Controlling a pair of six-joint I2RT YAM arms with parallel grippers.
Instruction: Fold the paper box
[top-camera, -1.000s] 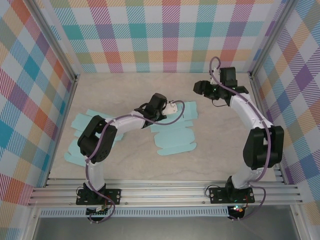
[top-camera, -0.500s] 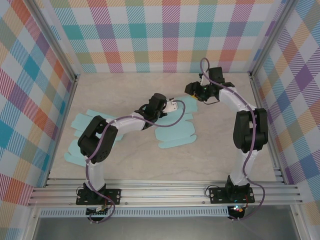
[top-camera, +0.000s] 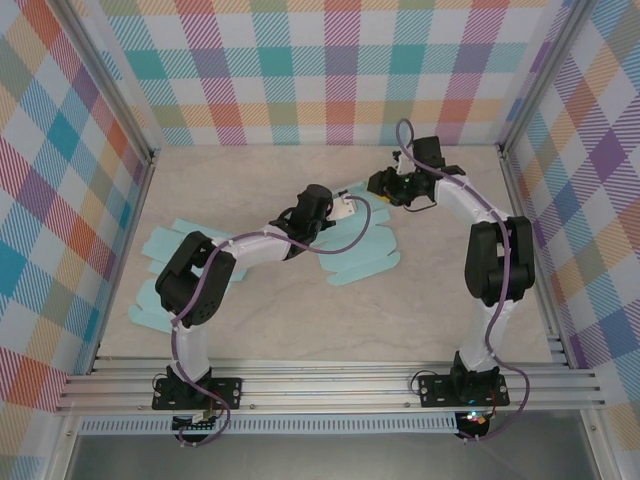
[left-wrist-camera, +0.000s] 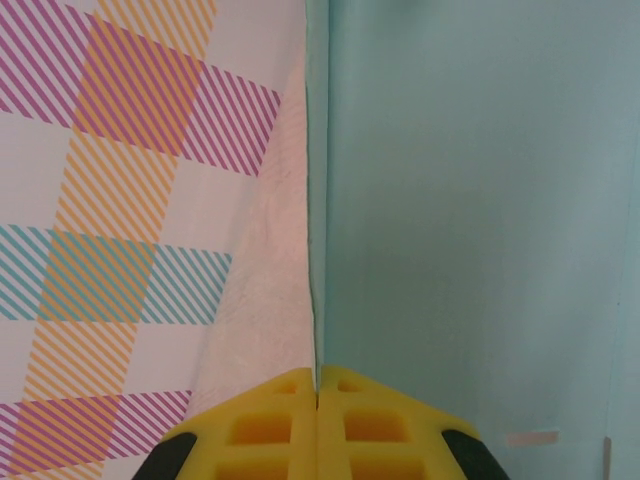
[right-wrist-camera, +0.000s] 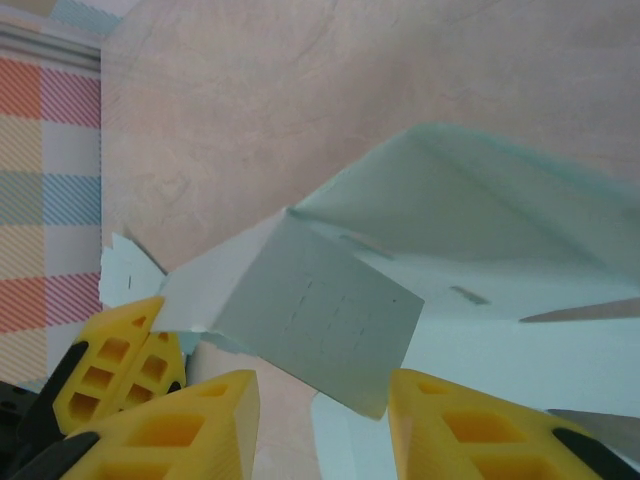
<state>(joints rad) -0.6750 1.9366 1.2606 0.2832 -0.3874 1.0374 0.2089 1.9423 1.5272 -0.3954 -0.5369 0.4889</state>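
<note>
The paper box (top-camera: 358, 250) is a flat light-teal blank in mid-table, its far edge raised off the surface. My left gripper (top-camera: 345, 208) is shut on that raised edge; in the left wrist view the yellow fingertips (left-wrist-camera: 300, 400) pinch the thin sheet (left-wrist-camera: 470, 200) edge-on. My right gripper (top-camera: 381, 186) hangs just right of it at the far corner. In the right wrist view its jaws (right-wrist-camera: 322, 420) stand apart around a bent grey-white flap (right-wrist-camera: 320, 310), whose corner lies near the right pad (right-wrist-camera: 470, 430). The left gripper's fingers (right-wrist-camera: 115, 360) show beside it.
A pile of more teal blanks (top-camera: 165, 270) lies at the left of the table. Plaid walls and metal frame posts (top-camera: 150, 160) close in the back and sides. The aluminium rail (top-camera: 330, 385) runs along the near edge.
The right arm swung left to the box's far corner and its jaws narrowed around the flap. The box's far edge rose and the sheet shifted. The left gripper stayed shut.
</note>
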